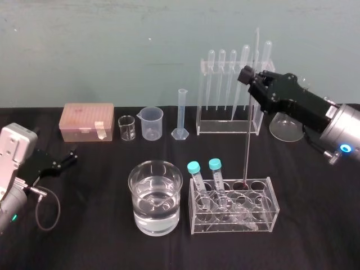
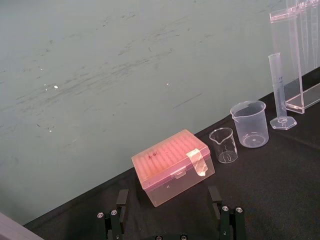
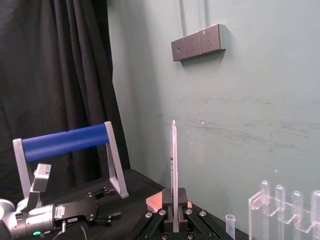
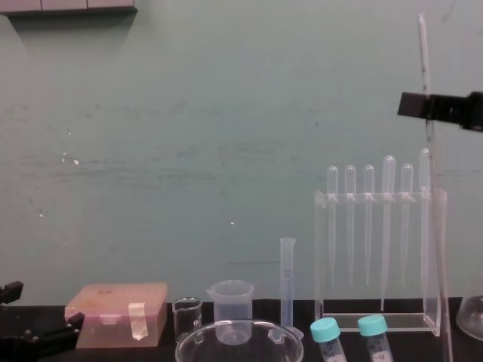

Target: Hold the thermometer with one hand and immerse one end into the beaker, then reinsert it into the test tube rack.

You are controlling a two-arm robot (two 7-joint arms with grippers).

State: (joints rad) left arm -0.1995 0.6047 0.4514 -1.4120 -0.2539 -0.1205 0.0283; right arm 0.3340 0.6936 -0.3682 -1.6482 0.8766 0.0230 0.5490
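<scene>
- The chest view cuts off the lower end of the thermometer (image 4: 424,60). In the head view we see its red tip inside a low tube holder (image 1: 264,219) just right of the beaker (image 1: 156,197).
- The right gripper (image 1: 251,79) pinches the thermometer between its fingers, partly hiding the pipette rack (image 1: 225,127) behind the beaker.
- The left gripper (image 1: 70,157) hovers above the counter far left of the beaker, fingers wide.

The head camera looked down on the table (image 1: 315,236) from 6 o'clock; the chest camera, lower, faced the wall (image 4: 189,113) at 12. Both shared the pink box (image 1: 87,121) with the nearer left wrist camera. The right wrist camera looked past the thermometer (image 3: 173,170) toward 10 o'clock.
</scene>
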